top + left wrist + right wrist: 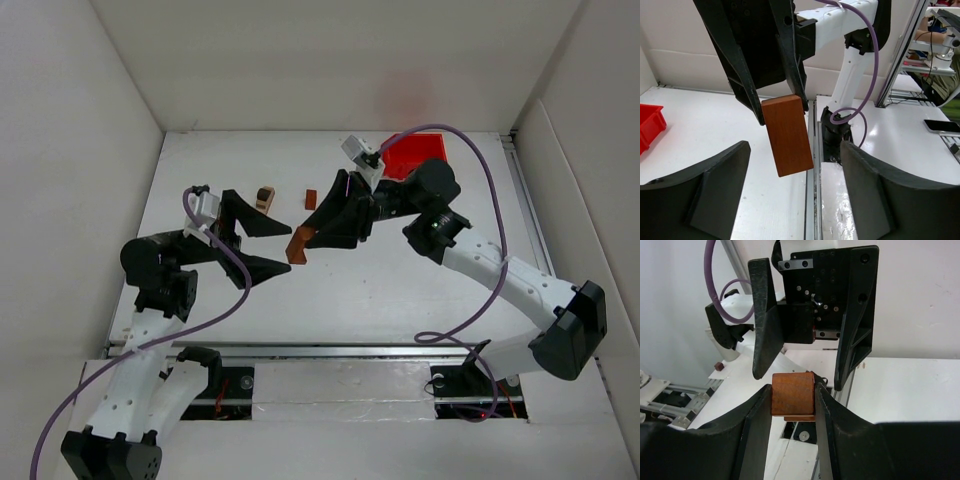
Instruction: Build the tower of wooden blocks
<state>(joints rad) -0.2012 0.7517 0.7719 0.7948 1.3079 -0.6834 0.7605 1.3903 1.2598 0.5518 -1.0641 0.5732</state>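
My right gripper (309,238) is shut on a reddish-brown wood block (298,247) and holds it tilted above the table. In the right wrist view the block (792,391) sits squeezed between both pads. My left gripper (277,243) is open and empty, its jaws spread wide on either side of the block without touching it. In the left wrist view the block (787,135) hangs ahead of my two left fingers (700,192). A small tan and dark brown stack (264,198) and a reddish-brown bar (311,197) stand on the table behind.
A red plastic bin (413,155) sits at the back right and shows at the left edge of the left wrist view (650,125). White walls close in the table on three sides. A small dark block (718,365) lies far left in the right wrist view.
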